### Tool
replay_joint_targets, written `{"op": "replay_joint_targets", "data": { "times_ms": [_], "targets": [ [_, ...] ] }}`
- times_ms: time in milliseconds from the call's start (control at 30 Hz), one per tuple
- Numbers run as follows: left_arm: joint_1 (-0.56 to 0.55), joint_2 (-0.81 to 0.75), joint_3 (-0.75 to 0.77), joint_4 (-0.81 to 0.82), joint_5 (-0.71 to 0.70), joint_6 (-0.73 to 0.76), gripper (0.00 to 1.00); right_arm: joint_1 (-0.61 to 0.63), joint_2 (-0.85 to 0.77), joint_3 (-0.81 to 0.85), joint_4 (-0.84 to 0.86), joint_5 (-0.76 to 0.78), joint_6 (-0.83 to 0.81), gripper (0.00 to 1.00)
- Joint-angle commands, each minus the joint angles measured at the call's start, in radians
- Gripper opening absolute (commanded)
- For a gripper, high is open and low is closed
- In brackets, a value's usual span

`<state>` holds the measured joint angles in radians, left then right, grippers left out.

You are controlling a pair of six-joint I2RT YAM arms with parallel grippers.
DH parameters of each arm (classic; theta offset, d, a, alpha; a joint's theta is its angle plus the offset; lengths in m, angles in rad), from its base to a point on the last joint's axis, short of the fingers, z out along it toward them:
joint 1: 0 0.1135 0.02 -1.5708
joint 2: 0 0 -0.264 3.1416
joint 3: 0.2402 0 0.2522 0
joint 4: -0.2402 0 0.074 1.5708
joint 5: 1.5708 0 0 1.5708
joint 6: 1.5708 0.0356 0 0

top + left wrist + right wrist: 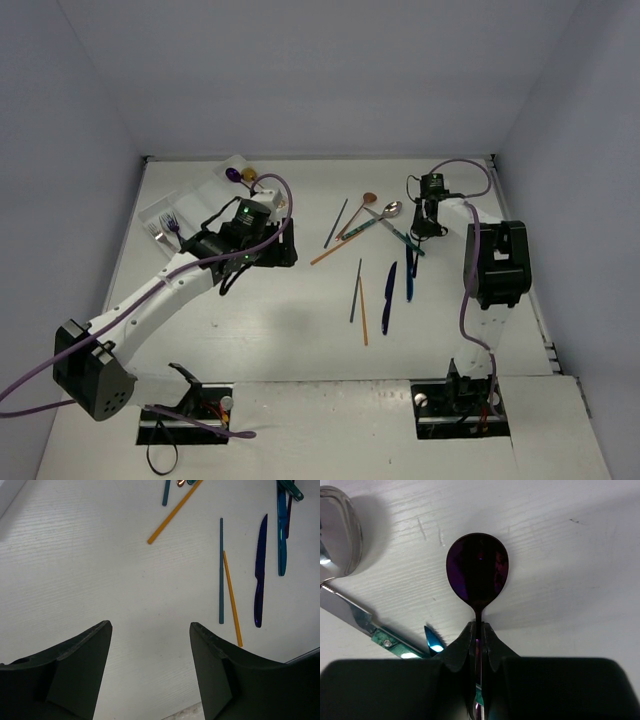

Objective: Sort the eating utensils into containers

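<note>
Left gripper (150, 627): jaws spread wide, empty, over the table (100, 555).
Tray (200, 186): 10 o'clock on the table, forks (166, 229) inside.
Loose utensils (388, 298): scattered mid-table, toward 1 o'clock.
Right gripper (478, 630): 2 o'clock, clamped on the purple spoon (477, 567) by its handle.

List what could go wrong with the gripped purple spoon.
The right gripper pinches the purple spoon only at its thin neck, so it may swivel or slip. A teal utensil lies beside the fingers and could get dragged. The tray sits far left past the left arm, so crossing risks a collision.
</note>
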<state>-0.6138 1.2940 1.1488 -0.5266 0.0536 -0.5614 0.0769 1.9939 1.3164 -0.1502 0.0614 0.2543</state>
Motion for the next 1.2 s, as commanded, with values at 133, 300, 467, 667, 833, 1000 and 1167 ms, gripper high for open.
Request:
{"op": "replay_joint_targets", "data": {
  "times_ms": [133, 300, 467, 667, 833, 1000, 1167],
  "targets": [
    [-0.012, -0.008, 0.073, 0.028, 0.028, 0.003, 0.61, -0.023, -0.153, 0.042, -0.002, 0.201, -0.097, 0.00],
    [-0.014, -0.006, 0.094, 0.040, 0.054, 0.006, 0.61, -0.020, -0.264, 0.069, -0.006, 0.274, -0.167, 0.00],
    [-0.014, -0.006, 0.123, 0.115, 0.115, -0.002, 0.61, -0.011, -0.419, 0.061, -0.019, 0.135, -0.185, 0.00],
    [-0.011, 0.002, 0.174, 0.314, 0.172, -0.006, 0.61, 0.029, -0.607, 0.017, -0.023, -0.209, -0.180, 0.00],
    [-0.007, 0.076, 0.267, 0.424, 0.202, 0.003, 0.61, 0.143, -0.727, -0.024, -0.032, -0.364, -0.177, 0.00],
    [-0.016, 0.195, 0.400, 0.504, 0.293, -0.020, 0.61, 0.221, -0.785, -0.070, -0.031, -0.435, -0.130, 0.00],
    [-0.044, 0.256, 0.458, 0.571, 0.280, -0.034, 0.61, 0.288, -0.805, -0.098, -0.031, -0.441, -0.100, 0.00]
  ]
}}
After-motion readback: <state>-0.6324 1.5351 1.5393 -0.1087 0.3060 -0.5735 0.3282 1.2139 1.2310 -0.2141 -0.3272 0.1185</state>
